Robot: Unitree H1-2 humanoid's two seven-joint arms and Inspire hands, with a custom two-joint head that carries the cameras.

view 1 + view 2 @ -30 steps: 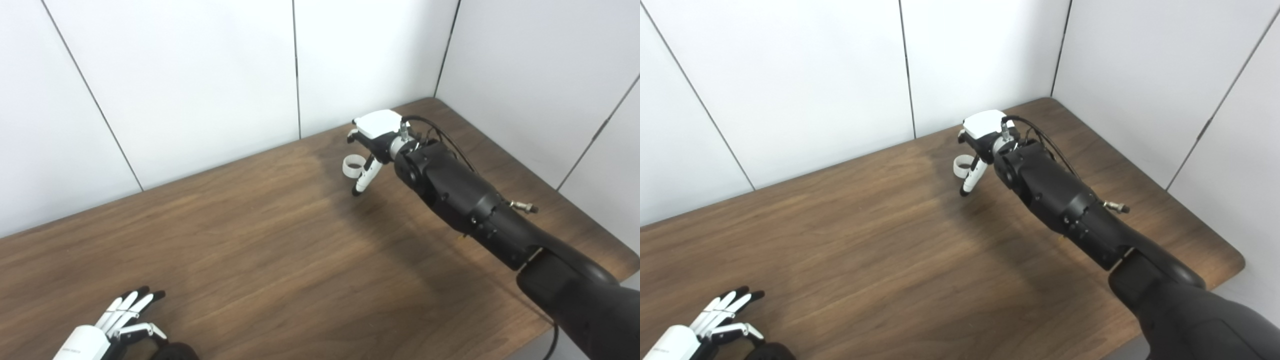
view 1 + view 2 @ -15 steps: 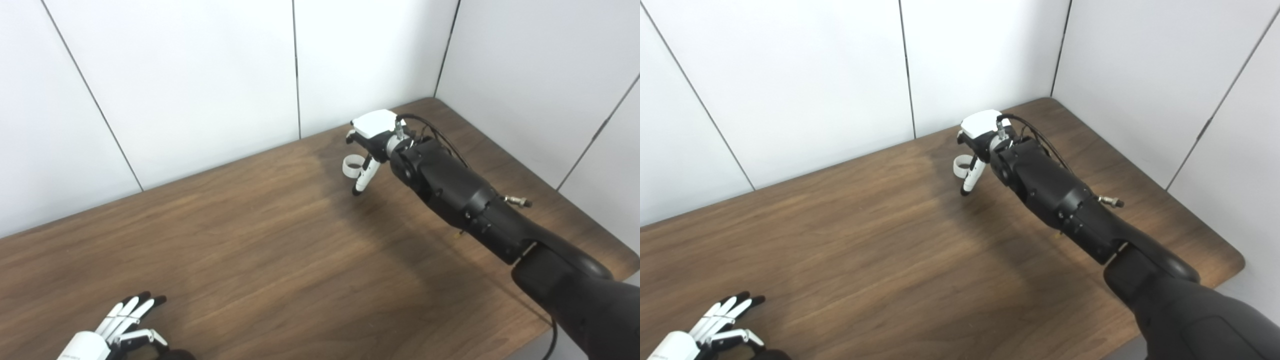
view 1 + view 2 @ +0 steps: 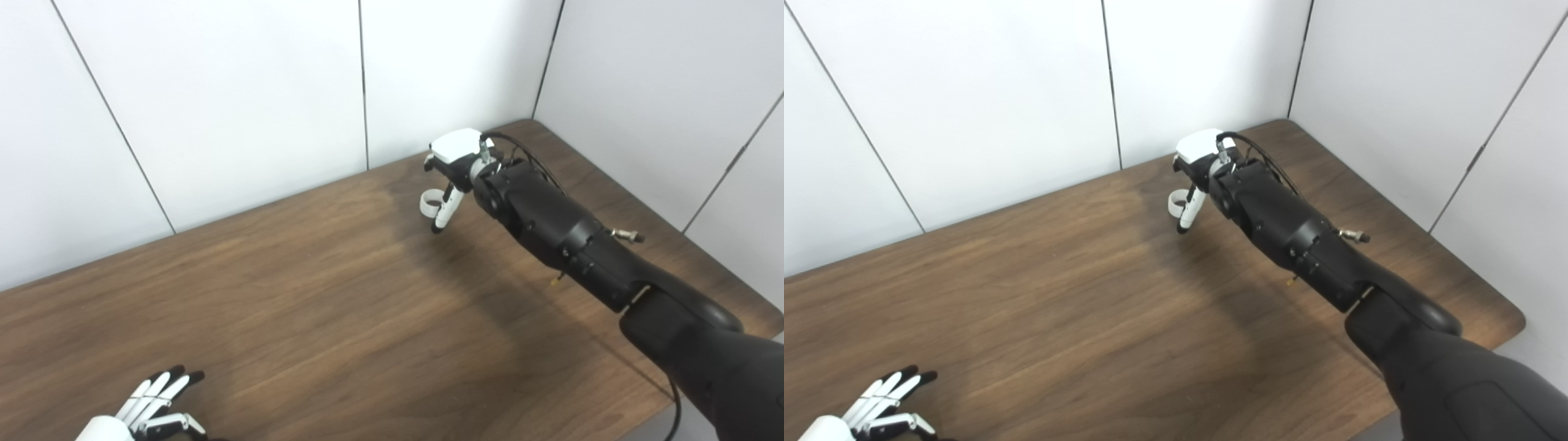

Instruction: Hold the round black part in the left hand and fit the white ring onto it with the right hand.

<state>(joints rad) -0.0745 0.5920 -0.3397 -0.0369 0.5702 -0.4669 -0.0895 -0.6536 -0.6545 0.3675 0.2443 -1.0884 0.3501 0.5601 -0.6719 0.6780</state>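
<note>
The white ring [image 3: 430, 203] sits at the far side of the wooden table [image 3: 318, 318], near the wall. My right hand [image 3: 450, 165] hangs over it, palm down, thumb pointing down just right of the ring and a fingertip [image 3: 427, 164] showing above it. Whether the fingers touch the ring is hidden by the palm. My left hand [image 3: 144, 407] lies at the bottom left edge with its fingers stretched out; only the fingers [image 3: 885, 392] and part of the back show. The round black part is cut off below the picture.
White wall panels [image 3: 245, 92] close off the table at the back and on the right. The table's rounded right corner [image 3: 1510, 318] lies to the right of my right arm [image 3: 569, 245], which crosses the right half of the table.
My right hand has shifted slightly up and left over the ring, which stays where it was. My left hand has sunk toward the bottom edge, and the black part beside it has left the picture.
</note>
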